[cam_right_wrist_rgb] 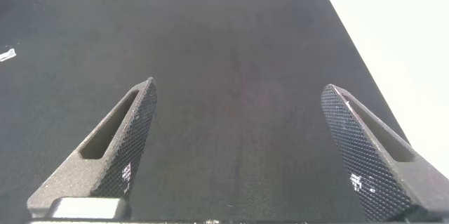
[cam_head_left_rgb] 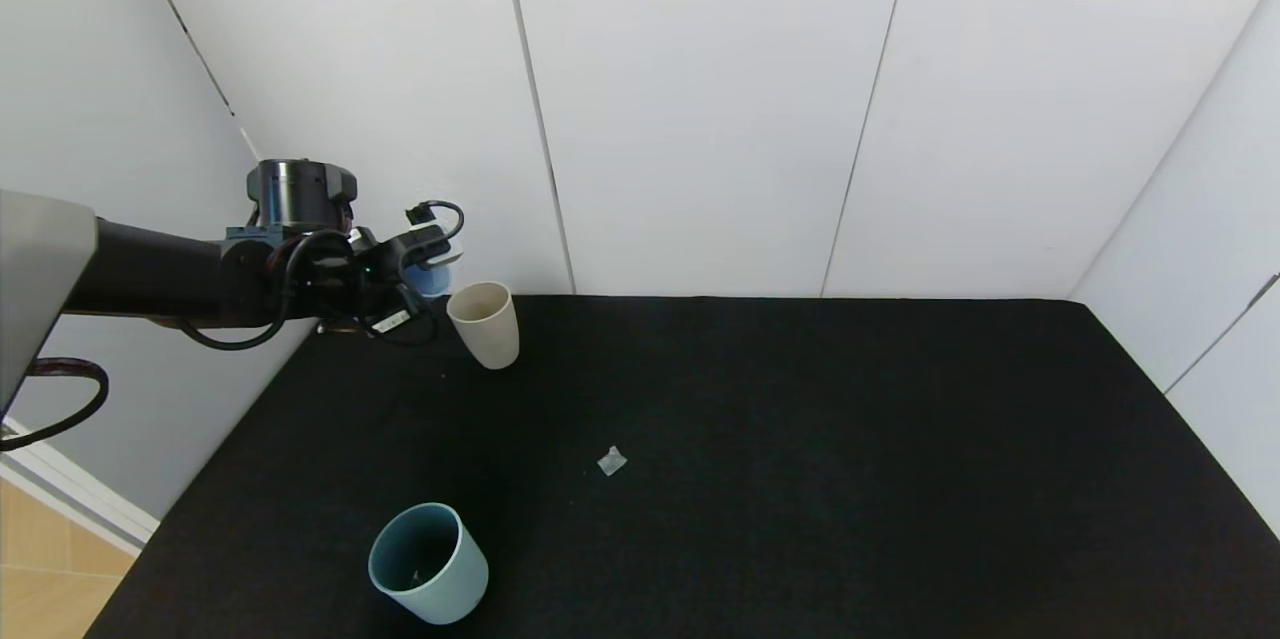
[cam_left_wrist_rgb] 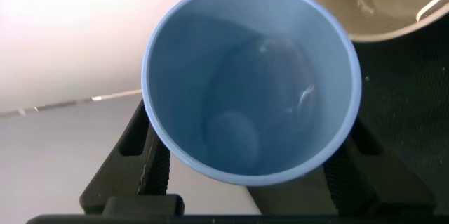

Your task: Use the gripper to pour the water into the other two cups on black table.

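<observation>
- The matte black, felt-like counter (cam_head_left_rgb: 800, 439) is one surface; spilled water would soak in where it lands.
- Two black two-fingered claws: the left claw (cam_head_left_rgb: 425, 264) is clenched on the light blue plastic tumbler (cam_left_wrist_rgb: 252, 80), held above the counter's far left corner; the right claw (cam_right_wrist_rgb: 242, 147) hangs released over bare counter.
- Three tumblers: the blue one, the slim beige plastic tumbler (cam_head_left_rgb: 485, 324) just beside it, and the wider pale teal tumbler (cam_head_left_rgb: 428, 564) near the front, well apart.
- One small pool of clear water (cam_left_wrist_rgb: 280, 97) sits in the blue tumbler; tipping off-centre could miss the beige rim.
- One small pale scrap (cam_head_left_rgb: 611, 461) lies mid-counter.
</observation>
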### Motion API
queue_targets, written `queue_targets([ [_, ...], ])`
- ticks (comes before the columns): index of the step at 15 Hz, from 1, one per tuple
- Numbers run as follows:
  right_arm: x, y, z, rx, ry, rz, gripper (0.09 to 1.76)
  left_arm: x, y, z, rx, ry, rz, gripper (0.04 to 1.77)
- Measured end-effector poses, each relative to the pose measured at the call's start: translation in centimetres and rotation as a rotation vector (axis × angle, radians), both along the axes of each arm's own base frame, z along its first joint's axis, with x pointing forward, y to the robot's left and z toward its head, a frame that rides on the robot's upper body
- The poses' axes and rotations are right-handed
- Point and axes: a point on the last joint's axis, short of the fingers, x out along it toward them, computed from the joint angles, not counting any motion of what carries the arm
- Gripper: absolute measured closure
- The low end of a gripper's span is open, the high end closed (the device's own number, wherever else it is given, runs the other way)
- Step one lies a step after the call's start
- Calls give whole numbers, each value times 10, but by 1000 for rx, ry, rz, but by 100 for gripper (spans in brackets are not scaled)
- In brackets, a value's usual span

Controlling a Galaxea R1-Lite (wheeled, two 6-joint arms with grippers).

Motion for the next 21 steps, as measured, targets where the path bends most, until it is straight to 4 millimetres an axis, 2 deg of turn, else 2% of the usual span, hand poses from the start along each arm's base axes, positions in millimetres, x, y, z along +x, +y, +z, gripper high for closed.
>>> queue_targets([
  [6, 0, 0, 0, 0, 0, 0, 14, 6, -8, -4, 118, 46, -24, 59],
  [21, 0, 0, 0, 0, 0, 0, 14, 10, -12, 5, 139, 21, -39, 59],
])
